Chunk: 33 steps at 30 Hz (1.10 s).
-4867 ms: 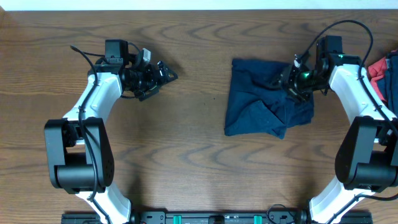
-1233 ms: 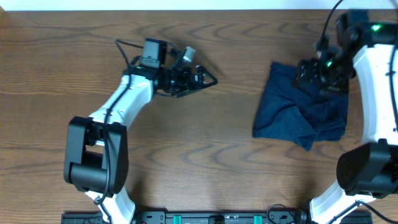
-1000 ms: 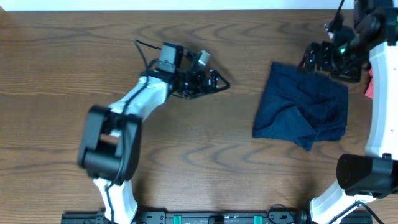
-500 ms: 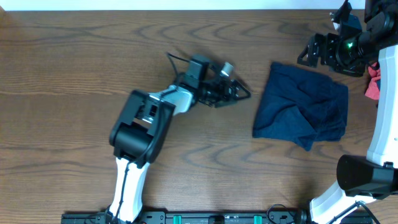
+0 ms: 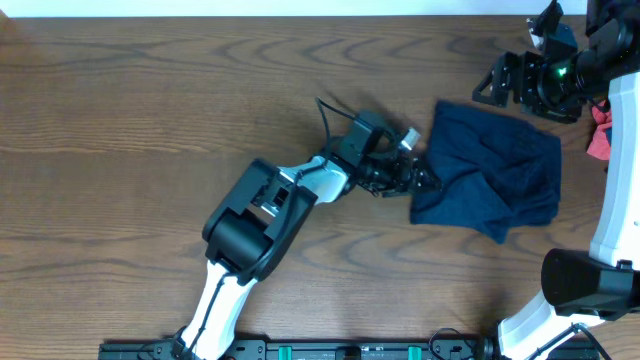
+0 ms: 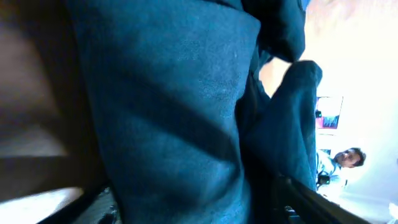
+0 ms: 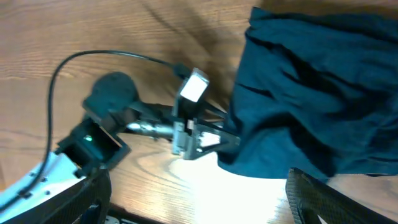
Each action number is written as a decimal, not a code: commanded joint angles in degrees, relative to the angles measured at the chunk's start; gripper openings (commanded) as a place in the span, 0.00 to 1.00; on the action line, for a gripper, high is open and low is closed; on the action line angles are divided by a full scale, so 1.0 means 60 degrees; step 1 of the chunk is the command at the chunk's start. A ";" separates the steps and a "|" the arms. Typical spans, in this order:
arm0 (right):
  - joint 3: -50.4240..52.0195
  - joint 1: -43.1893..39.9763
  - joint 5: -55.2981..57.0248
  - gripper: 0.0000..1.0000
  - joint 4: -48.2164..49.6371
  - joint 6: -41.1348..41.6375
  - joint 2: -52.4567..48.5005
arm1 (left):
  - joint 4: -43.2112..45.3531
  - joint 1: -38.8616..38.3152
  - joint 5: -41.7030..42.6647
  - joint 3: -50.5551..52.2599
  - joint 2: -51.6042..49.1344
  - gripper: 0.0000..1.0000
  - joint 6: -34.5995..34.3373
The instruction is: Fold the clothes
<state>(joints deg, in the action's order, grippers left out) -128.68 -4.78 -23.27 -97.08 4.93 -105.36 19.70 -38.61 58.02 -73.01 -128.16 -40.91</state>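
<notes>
We stretch our left arm low to centre, left gripper (image 5: 428, 184) parted around the edge of the clothes (image 5: 500, 175); right gripper (image 5: 489, 82), upper right, gapes empty.

It looked like a robotics lab: a left arm (image 5: 250, 215) and a right arm (image 5: 612, 180) rose from a wood-grain counter (image 5: 120, 120), and beyond the counter a person (image 6: 348, 158) showed against a bright wall.

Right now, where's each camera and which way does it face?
Overhead: above table, straight down; left arm, right arm, navy garment.
Left wrist: on left arm, close against garment; own fingers below.
Right wrist: on right arm, facing down at garment, left end effector; own fingers below.
Overhead, right wrist share: left end effector at garment's edge.
</notes>
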 commanded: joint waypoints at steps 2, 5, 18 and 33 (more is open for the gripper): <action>-0.0171 0.0058 -0.0353 0.88 -0.0036 -0.0149 0.0168 | 0.0444 -0.0554 -0.0412 -0.0106 -0.0146 0.37 -0.0353; -0.0171 0.0058 -0.0452 0.88 -0.0036 -0.0160 0.0168 | 0.0455 -0.0641 -0.1111 -0.0106 -0.0146 0.06 -0.0565; -0.0160 0.0627 -0.0415 0.89 -0.0036 -0.0120 0.0208 | -0.0412 0.2175 -0.2109 -0.0102 -0.0146 0.06 -0.1064; 0.1974 0.1126 0.0168 0.99 0.1559 0.0087 -0.0386 | -0.1770 0.3781 -0.1096 -0.0066 -0.0124 0.64 -0.0248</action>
<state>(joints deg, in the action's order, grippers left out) -121.27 0.95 -23.07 -89.71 5.41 -105.62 10.50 -15.59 51.59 -73.71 -127.81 -44.60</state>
